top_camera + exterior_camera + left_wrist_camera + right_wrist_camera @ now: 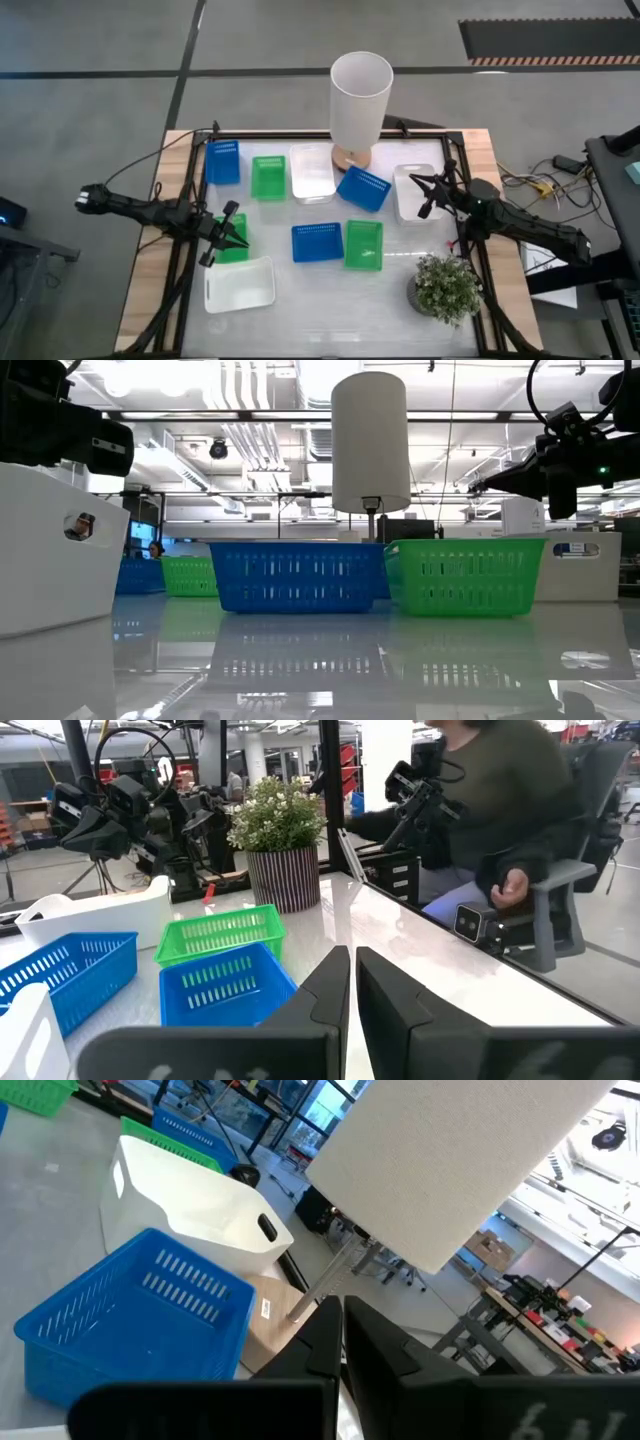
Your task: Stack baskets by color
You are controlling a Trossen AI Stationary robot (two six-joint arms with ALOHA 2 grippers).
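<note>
Several baskets stand on their bottoms on the table. At the back are a blue one [222, 162], a green one [268, 177], a white one [311, 172] and a turned blue one [363, 188]. In the middle are a blue one [317, 241] and a green one [363, 244], and a white one [240, 284] sits near left. My left gripper [238, 232] is shut and empty over another green basket [233, 250] at the left. My right gripper [424, 196] is shut and empty over a white basket [415, 192] at the right.
A tall white cylinder [358, 95] on a wooden foot stands at the back middle. A potted plant [445, 285] stands near right. Beyond the table's right side a person [500, 810] sits in a chair. Bare table lies along the near edge, between the white basket and the plant.
</note>
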